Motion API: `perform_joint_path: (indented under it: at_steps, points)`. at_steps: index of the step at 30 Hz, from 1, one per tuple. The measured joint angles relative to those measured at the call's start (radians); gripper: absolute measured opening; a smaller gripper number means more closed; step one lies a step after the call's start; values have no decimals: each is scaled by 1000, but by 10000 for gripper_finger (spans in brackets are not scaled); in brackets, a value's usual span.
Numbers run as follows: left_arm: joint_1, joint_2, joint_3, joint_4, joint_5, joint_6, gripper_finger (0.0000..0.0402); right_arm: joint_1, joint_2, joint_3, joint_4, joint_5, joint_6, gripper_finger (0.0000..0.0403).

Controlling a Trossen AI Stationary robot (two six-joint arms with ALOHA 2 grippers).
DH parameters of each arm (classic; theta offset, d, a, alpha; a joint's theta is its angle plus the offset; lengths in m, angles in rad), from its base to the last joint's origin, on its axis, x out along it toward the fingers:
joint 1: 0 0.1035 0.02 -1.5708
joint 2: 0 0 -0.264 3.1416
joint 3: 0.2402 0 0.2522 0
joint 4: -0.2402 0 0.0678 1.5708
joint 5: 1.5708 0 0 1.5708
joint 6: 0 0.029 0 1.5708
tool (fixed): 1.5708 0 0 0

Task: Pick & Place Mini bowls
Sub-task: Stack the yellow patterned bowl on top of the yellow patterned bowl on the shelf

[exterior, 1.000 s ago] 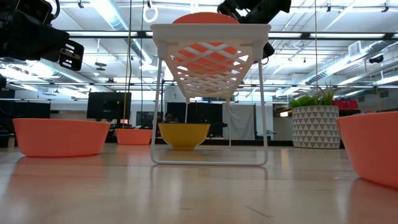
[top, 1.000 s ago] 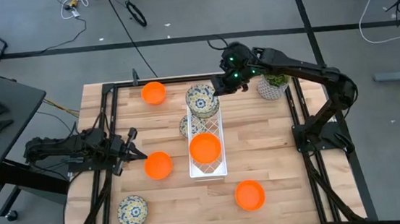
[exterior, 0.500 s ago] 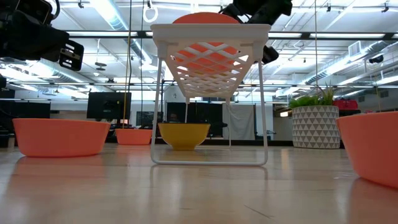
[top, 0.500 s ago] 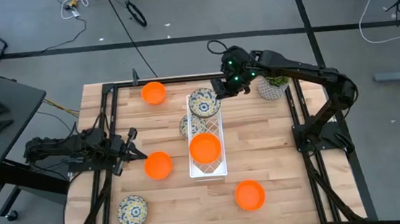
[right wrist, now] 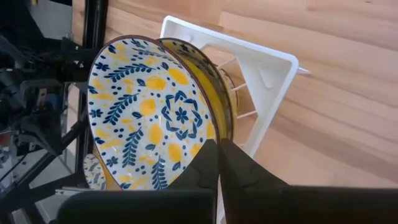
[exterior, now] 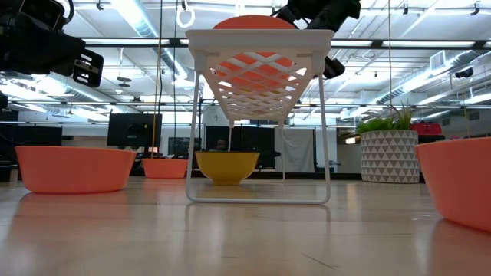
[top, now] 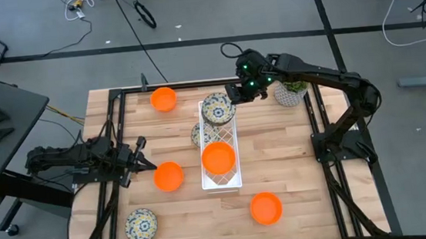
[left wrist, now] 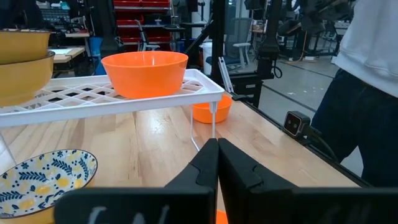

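A white rack stands mid-table. Two floral mini bowls sit nested at its far end, and an orange bowl sits nearer on it. Another floral bowl rests on the table under the rack's left side. My right gripper is shut, slanting down over the rack's far right corner, with its tips at the upper floral bowl. My left gripper is shut and waits level at the table's left. Three orange bowls and one floral bowl stand loose on the table. My right gripper's shut fingertips end at the rim of the upper floral bowl, on its far right side. They come slanting down from the table's far right. The fingers cover the spot, so I cannot tell whether they touch the rim. The bowl sits nested in the bowl beneath it.
A potted green plant stands at the far right, close to my right arm. Dark frame rails run along the table's sides. In the left wrist view a person stands beyond the table's edge. Bare wood lies at the near right.
My right gripper has tipped slightly over the rack's far end and has stayed shut. The upper floral bowl now sits a little more squarely in the bowl beneath it.
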Motion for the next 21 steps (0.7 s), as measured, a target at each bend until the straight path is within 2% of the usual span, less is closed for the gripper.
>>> perform_joint_path:
  at_steps: [21]
  points:
    - [0,0,0,0,0,0,14,0,0,0,-5,1,-11,0]
